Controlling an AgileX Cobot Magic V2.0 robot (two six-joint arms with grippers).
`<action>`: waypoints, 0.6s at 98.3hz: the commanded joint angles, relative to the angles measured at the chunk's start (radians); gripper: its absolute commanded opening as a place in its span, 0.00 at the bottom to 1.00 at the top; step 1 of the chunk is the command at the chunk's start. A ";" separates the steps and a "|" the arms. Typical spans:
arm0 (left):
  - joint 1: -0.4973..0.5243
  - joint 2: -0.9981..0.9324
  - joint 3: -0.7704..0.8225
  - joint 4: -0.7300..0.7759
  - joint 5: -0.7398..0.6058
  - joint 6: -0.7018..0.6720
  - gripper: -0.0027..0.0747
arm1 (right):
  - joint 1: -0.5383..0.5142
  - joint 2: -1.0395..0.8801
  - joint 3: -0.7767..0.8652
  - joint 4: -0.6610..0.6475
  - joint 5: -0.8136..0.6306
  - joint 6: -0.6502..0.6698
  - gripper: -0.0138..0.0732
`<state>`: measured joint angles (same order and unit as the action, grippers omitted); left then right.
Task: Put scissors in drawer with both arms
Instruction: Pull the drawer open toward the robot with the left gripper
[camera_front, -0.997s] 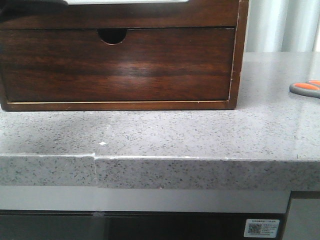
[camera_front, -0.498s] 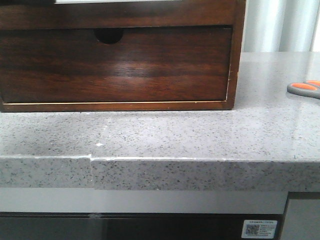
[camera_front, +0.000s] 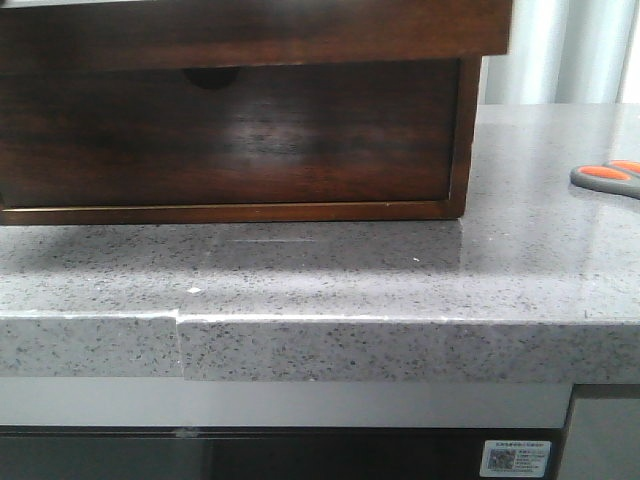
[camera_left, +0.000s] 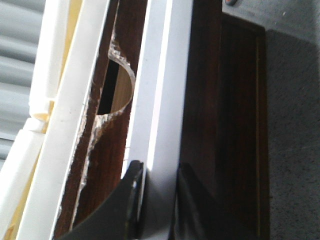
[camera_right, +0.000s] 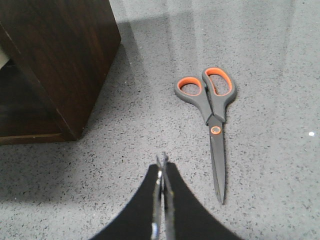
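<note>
The scissors (camera_right: 214, 110), grey with orange-lined loops, lie flat on the grey stone counter; in the front view they show at the far right edge (camera_front: 605, 178). My right gripper (camera_right: 162, 159) is shut and empty, hovering over the counter just beside the blades. The drawer (camera_front: 250, 35) is the upper one of the wooden chest and overhangs the lower front. My left gripper (camera_left: 159, 170) is shut on the drawer front's pale glossy top edge (camera_left: 160, 100), one finger on each side. Neither gripper shows in the front view.
The lower drawer front (camera_front: 250, 140) has a small half-round notch, mostly shaded by the overhang. The chest's dark corner (camera_right: 65, 50) stands near my right gripper. The counter's front edge (camera_front: 400, 325) has a seam at the left. Pale curtains hang behind.
The upper drawer has slid out toward the camera and now overhangs the lower front, covering only the top of the notch. The scissors have not moved.
</note>
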<state>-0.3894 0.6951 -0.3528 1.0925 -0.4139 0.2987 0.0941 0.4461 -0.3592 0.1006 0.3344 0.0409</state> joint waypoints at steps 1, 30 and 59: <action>0.001 -0.074 0.018 -0.118 -0.066 -0.101 0.01 | -0.002 0.012 -0.034 -0.001 -0.067 -0.004 0.10; 0.001 -0.145 0.066 -0.118 -0.091 -0.101 0.06 | -0.002 0.012 -0.034 -0.001 -0.067 -0.004 0.10; 0.001 -0.147 0.066 -0.080 -0.196 -0.117 0.50 | -0.002 0.012 -0.034 -0.001 -0.069 -0.004 0.32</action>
<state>-0.3894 0.5518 -0.2549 1.0528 -0.5112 0.2164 0.0941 0.4461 -0.3592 0.1006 0.3344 0.0409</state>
